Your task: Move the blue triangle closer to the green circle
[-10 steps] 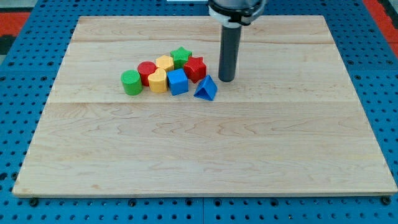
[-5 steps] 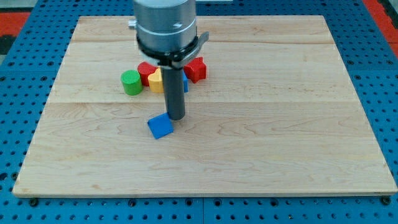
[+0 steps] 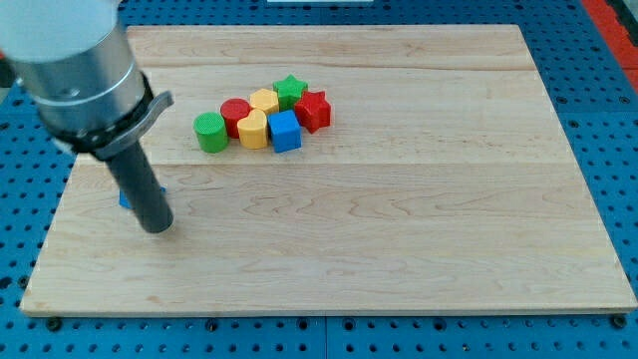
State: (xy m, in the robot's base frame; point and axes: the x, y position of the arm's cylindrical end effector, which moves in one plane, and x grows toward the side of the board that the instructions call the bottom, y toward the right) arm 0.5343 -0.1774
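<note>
My tip [image 3: 158, 227] rests on the wooden board [image 3: 399, 239] at the view's lower left. The blue triangle [image 3: 126, 200] is almost wholly hidden behind the rod; only a little blue shows at the rod's left and right sides. The green circle [image 3: 209, 132] stands up and to the right of the tip, at the left end of the block cluster, well apart from the blue triangle.
Right of the green circle sit a red circle [image 3: 235, 115], a yellow heart-like block [image 3: 253, 130], a yellow block [image 3: 264, 101], a green star [image 3: 290, 90], a blue cube [image 3: 285, 131] and a red block [image 3: 312, 109]. The board's left edge is near the tip.
The rod swept from beside the cluster down and left across the board, pushing the blue triangle with it. The triangle now lies at the far left, hidden behind the rod.
</note>
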